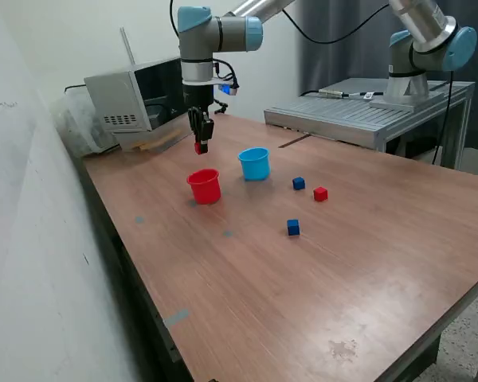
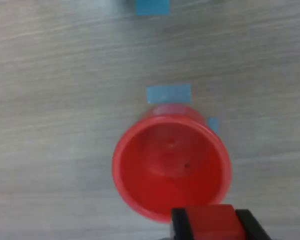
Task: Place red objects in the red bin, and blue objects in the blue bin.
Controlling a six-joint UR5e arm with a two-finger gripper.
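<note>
Your gripper pinches red cube above red cup (cup looks empty). Blue cup just beside red cup. On table: two blue cubes, second red cube.

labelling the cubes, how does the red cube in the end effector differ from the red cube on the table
The held red cube is clamped in the end effector, in the air above the red cup; the loose red cube rests on the table, untouched. The held one is near the red cup, the loose one beside a blue cube. Both look the same red and size.
</note>
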